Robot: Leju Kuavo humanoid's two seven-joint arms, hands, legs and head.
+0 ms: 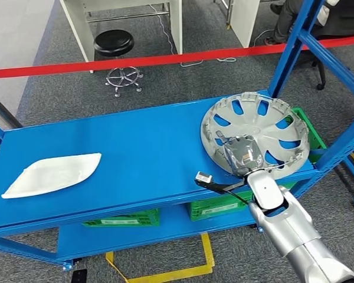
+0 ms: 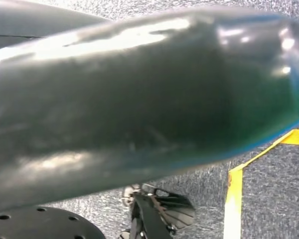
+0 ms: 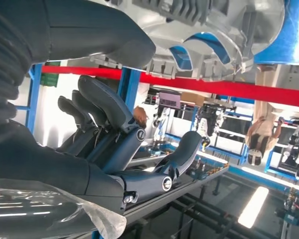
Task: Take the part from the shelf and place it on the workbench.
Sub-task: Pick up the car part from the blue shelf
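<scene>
A silver wheel cover (image 1: 259, 127) lies flat at the right end of the blue shelf (image 1: 144, 141). My right hand (image 1: 243, 154), wrapped in clear plastic, hovers over the cover's near rim. In the right wrist view the hand (image 3: 114, 134) has its fingers (image 3: 102, 104) set apart from the thumb with nothing between them, and the thumb (image 3: 102, 35) lies close along the wheel cover (image 3: 216, 30). Whether it touches the cover I cannot tell. A flat white plastic part (image 1: 52, 174) lies at the shelf's left end, far from the hand.
Blue shelf uprights (image 1: 295, 41) rise at the right, beside the wheel cover. Green crates (image 1: 210, 206) sit on the lower shelf. Behind the shelf run a red barrier tape (image 1: 121, 63) and a black stool (image 1: 115, 44). A person (image 1: 300, 15) sits at the back right.
</scene>
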